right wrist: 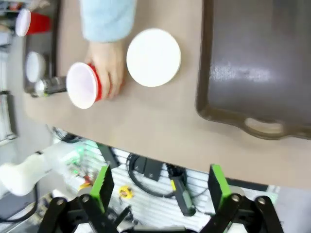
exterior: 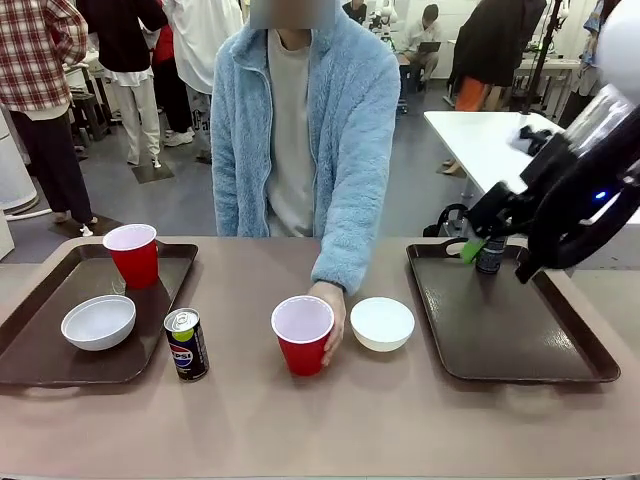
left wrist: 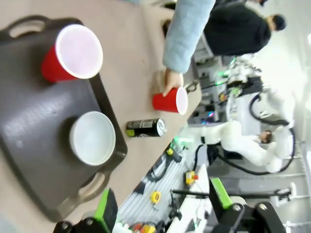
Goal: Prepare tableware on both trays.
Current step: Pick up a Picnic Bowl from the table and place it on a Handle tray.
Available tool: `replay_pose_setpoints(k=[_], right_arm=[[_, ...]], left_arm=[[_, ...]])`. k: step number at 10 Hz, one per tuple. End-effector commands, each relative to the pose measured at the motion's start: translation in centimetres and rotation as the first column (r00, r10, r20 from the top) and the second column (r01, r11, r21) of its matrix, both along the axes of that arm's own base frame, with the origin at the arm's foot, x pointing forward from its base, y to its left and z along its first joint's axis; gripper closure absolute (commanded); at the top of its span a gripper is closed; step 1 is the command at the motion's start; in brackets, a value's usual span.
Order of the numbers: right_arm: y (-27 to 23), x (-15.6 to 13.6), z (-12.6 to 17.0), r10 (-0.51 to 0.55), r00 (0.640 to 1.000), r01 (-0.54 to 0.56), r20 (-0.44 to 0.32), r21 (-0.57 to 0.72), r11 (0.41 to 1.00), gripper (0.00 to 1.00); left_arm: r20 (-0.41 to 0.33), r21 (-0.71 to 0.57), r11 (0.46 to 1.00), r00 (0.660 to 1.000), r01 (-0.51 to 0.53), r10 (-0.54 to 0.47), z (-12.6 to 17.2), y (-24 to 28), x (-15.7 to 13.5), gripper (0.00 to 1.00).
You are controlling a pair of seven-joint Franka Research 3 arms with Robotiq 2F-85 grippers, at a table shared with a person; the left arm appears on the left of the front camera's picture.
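While the red cup (exterior: 303, 335) at mid-counter is clasped by the person's hand (exterior: 335, 306), the white bowl (exterior: 382, 323) is seen just at its 3 o'clock. The right fingers (right wrist: 102, 187) are spread open, nothing held, high up and well short of the dark can (exterior: 490, 258) standing at the right tray's (exterior: 520, 335) 11 o'clock corner. The left fingers (left wrist: 106, 209) are parted and empty too, high up beyond the left tray's near end

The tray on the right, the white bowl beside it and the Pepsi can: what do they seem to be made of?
Right tray: likely moulded plastic, dark brown, slightly glossy; light smears across its floor. White bowl: smooth, matte; plastic or ceramic, cannot tell. Pepsi can: metal, judging by its shiny silvery top.
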State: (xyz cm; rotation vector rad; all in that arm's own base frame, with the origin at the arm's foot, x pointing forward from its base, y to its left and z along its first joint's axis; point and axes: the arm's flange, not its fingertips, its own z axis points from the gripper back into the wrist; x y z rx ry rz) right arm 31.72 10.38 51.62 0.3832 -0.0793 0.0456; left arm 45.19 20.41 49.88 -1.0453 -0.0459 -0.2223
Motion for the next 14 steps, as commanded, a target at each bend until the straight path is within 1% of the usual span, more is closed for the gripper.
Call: replay_pose_setpoints(k=[1, 2, 3, 4, 5, 6, 7, 8, 10, 11, 12, 14], right_arm=[[1.1, 1.2, -3.2, -0.05, 0.998, 0.048, -0.023, -0.097, 0.994, 0.0], [1.8, 1.5, -4.5, -0.059, 0.998, 0.055, -0.03, -0.113, 0.992, 0.0], [2.3, 1.8, -5.8, -0.059, 0.998, 0.056, -0.032, -0.109, 0.993, 0.0], [1.3, 0.7, -3.4, -0.02, 1.0, 0.018, -0.019, -0.09, 0.996, 0.0], [1.3, 0.7, -3.4, -0.02, 1.0, 0.018, -0.019, -0.09, 0.996, 0.0], [1.3, 0.7, -3.4, -0.02, 1.0, 0.018, -0.019, -0.09, 0.996, 0.0], [1.5, 1.2, -4.6, -0.019, 1.0, 0.017, -0.025, -0.093, 0.996, 0.0], [1.0, 2.2, -6.3, -0.014, 1.0, 0.012, -0.013, -0.138, 0.99, 0.0], [5.1, 4.0, -9.1, 0.112, 0.993, -0.105, 0.037, -0.17, 0.98, 0.0], [6.1, 5.7, -10.5, 0.16, 0.982, -0.135, 0.103, -0.221, 0.966, 0.0], [7.8, 6.1, -11.3, 0.195, 0.97, -0.163, 0.143, -0.211, 0.964, 0.0], [8.8, 7.6, -12.9, 0.253, 0.945, -0.199, 0.206, -0.249, 0.948, 0.0]], left_arm=[[0.051, -0.1, 0.994, 0.997, -0.043, 0.049, -0.8, 1.6, -0.2, 0.0], [0.05, -0.122, 0.99, 0.996, -0.064, 0.071, -1.4, 2.5, -1.0, 0.0], [0.041, -0.144, 0.985, 0.994, -0.095, 0.101, -1.9, 3.9, -0.9, 0.0], [0.018, -0.166, 0.978, 0.991, -0.129, 0.134, -2.3, 4.1, -1.9, 0.0], [0.004, -0.181, 0.972, 0.988, -0.148, 0.152, -2.7, 5.2, -2.3, 0.0], [0.006, -0.18, 0.972, 0.988, -0.152, 0.156, -3.4, 4.3, -2.7, 0.0], [-0.004, -0.119, 0.982, 0.99, -0.143, 0.144, -3.1, 3.6, -4.4, 0.0], [-0.004, -0.149, 0.978, 0.99, -0.143, 0.144, -3.2, 5.2, -2.5, 0.0], [-0.004, -0.149, 0.978, 0.99, -0.143, 0.144, -3.2, 5.2, -2.5, 0.0], [-0.004, -0.149, 0.978, 0.99, -0.143, 0.144, -3.2, 5.2, -2.5, 0.0], [-0.004, -0.149, 0.978, 0.99, -0.143, 0.144, -3.2, 5.2, -2.5, 0.0], [-0.004, -0.149, 0.978, 0.99, -0.143, 0.144, -3.2, 5.2, -2.5, 0.0]])
